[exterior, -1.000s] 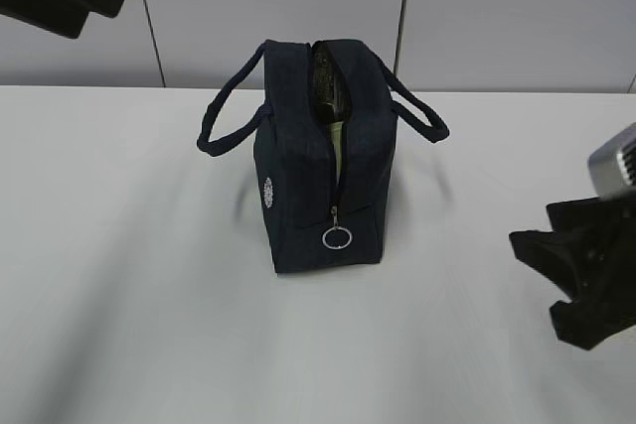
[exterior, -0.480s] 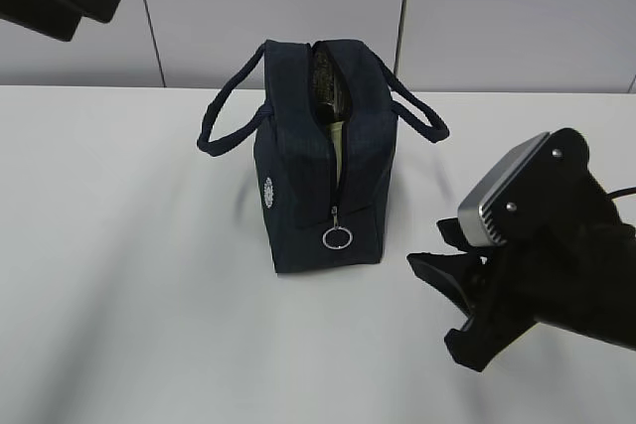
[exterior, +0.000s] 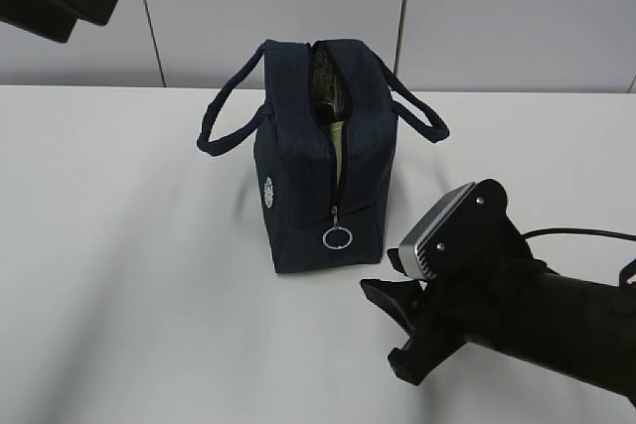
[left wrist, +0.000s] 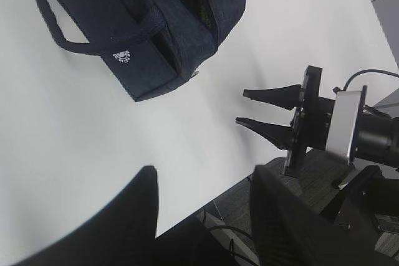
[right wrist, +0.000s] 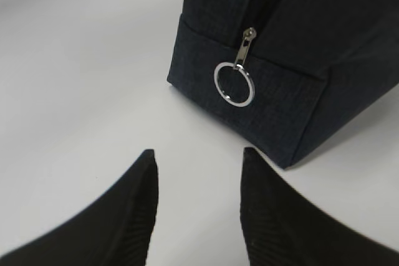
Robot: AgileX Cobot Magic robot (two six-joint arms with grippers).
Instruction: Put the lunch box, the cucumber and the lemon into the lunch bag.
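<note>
- Your right hand (exterior: 393, 330) hangs released, empty, near the lunch bag (exterior: 318, 161) standing unzipped on the counter (exterior: 119, 295).
- Something green, perhaps the lunch box (exterior: 339, 151), shows inside.
- Your left hand (left wrist: 202, 207): released too.

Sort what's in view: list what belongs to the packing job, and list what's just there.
Belongs to the job:
- lunch bag, unzipped, upright on the table
- lunch box, pale green edge showing in the opening
- dark item at the top of the opening, maybe the cucumber
- ring pull
- right gripper, open, facing the ring pull

Just there:
- table
- left gripper, open, held away
</note>
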